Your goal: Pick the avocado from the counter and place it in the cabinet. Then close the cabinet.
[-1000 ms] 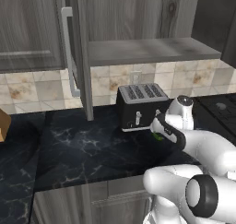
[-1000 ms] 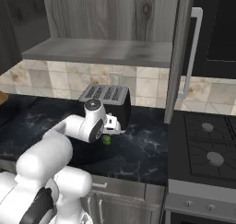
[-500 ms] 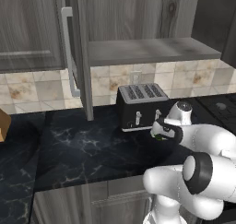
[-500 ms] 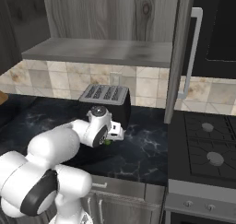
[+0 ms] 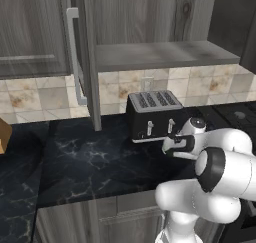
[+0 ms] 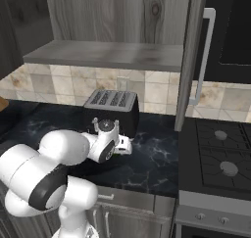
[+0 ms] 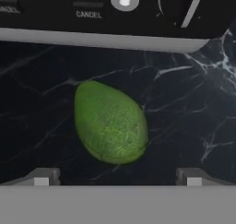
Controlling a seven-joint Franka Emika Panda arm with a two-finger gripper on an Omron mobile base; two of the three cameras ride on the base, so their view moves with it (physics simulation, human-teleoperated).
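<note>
Green and glossy, the avocado (image 7: 110, 122) is seen from the hand view as a smooth oval with a finely speckled skin, narrower at one end and fuller at the other, lying on its side. It rests on the dark marble-look desk (image 7: 41, 94), directly ahead of the end effector (image 7: 118, 177) and between the lines of its two fingertips (image 7: 42, 177), touching neither. Beyond the avocado, further from the end effector, the black front of the toaster (image 7: 115, 15) is seen with its silver lower edge, a lever and a knob. The two fingertips are spread wide apart, one to each side of the fruit, and nothing is clamped between them.

In the left base view the end effector (image 5: 172, 144) is held low over the desk (image 5: 90, 162), just in front of the toaster (image 5: 152, 114); in the right base view it (image 6: 122, 146) is likewise found just beside the toaster (image 6: 112, 109), with no green showing beneath the hand. Above and behind the end effector the cabinet (image 5: 150, 54) stands open, its grey shelf bare and its door (image 5: 80, 57) swung out with the long silver handle facing sideways.

Compared with a second ago, the hand has been lowered closer to the desk and the forearm has been swung round, so that the avocado, then plainly visible beside the hand in both base views, is now largely covered by it. The avocado has not been moved.
</note>
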